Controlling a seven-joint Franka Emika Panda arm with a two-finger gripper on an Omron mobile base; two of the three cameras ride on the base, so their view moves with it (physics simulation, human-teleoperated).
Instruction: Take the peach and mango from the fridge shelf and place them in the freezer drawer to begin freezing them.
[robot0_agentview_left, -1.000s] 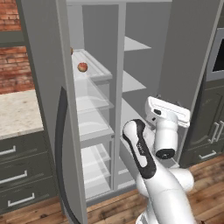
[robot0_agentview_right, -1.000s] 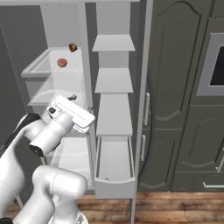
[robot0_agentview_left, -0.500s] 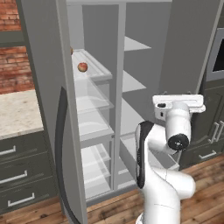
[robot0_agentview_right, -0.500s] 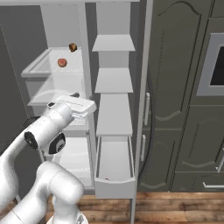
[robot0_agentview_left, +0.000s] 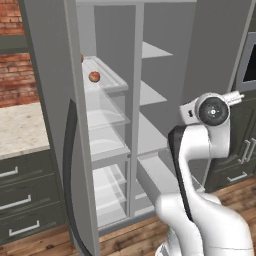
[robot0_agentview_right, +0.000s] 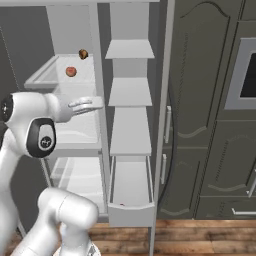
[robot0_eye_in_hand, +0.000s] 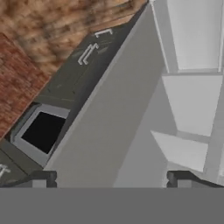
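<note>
Gripper fingers stand apart, empty — facing the grey fridge wall. Peach and mango lie on the ribbed fridge shelf; freezer drawer stands pulled out below.

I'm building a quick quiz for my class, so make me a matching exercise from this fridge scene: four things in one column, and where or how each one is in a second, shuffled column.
Things:
1. small round reddish-pink peach
2. small oval orange-brown mango
3. shallow light-grey freezer drawer
4. gripper

Places or states:
A. pulled out at the bottom
B. jaws apart, nothing held
C. on the ribbed translucent white fridge shelf, nearer the front
D. farther back on the same shelf

Pairs: 1-C, 2-D, 3-A, 4-B
</note>
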